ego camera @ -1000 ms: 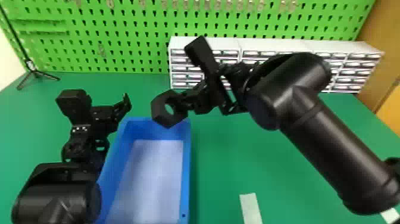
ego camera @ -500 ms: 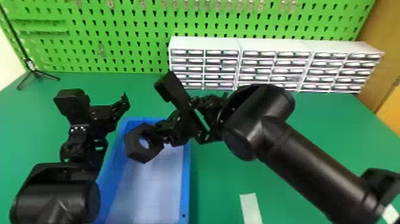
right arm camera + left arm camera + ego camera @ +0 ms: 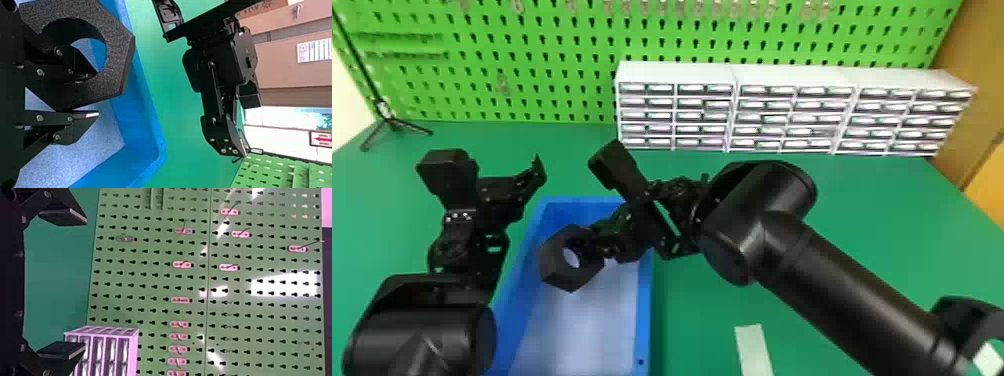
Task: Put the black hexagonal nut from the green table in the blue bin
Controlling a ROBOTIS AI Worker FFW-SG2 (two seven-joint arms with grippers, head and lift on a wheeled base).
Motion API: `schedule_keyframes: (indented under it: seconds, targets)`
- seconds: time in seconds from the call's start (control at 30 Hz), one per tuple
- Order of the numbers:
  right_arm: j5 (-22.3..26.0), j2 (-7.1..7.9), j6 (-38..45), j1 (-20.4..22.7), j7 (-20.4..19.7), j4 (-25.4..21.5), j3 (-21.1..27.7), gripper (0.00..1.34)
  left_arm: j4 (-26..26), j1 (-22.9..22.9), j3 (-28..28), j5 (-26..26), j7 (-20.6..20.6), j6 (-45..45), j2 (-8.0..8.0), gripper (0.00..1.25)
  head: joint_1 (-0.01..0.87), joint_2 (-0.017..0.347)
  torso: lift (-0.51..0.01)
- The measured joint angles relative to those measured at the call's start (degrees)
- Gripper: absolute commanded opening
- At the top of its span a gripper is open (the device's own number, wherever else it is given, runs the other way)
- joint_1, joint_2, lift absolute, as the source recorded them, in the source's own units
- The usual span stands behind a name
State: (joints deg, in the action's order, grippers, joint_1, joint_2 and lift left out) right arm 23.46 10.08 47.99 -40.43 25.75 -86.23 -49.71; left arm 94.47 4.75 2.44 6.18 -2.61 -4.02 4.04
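My right jaws pinch the black hexagonal nut [image 3: 552,266] through its hole over the blue bin [image 3: 644,310], presumably so letting go drops it inside, while my left jaws stand wide alongside.

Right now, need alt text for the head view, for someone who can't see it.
Right claw holding the black hexagonal nut over the blue bin on a green table. Left arm to the bin's left; white drawer units and a green pegboard at the back.
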Motion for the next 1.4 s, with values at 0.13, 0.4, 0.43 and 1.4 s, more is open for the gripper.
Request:
schedule_keyframes:
  seconds: [0.13,0.4,0.43,1.4]
  targets:
    - [-0.24,0.09,0.00,-0.01,0.00,0.01,0.03,1.04,0.07,0.00,0.02,0.02,0.01,-0.02,0.00,1.09,0.686,0.028,-0.096]
    - [-0.74,0.29,0.06,-0.07,0.00,0.01,0.37,1.23,0.10,0.00,0.02,0.02,0.00,-0.04,0.07,1.09,0.686,0.028,-0.096]
    - [-0.76,0.31,0.10,-0.07,0.00,0.02,0.43,1.23,0.10,-0.01,0.02,0.02,0.00,-0.04,0.08,1.09,0.686,0.028,-0.096]
    - [-0.38,0.64,0.33,0.09,0.00,0.54,2.55,1.24,0.14,0.00,-0.07,-0.01,0.04,-0.11,0.09,1.09,0.686,0.028,-0.096]
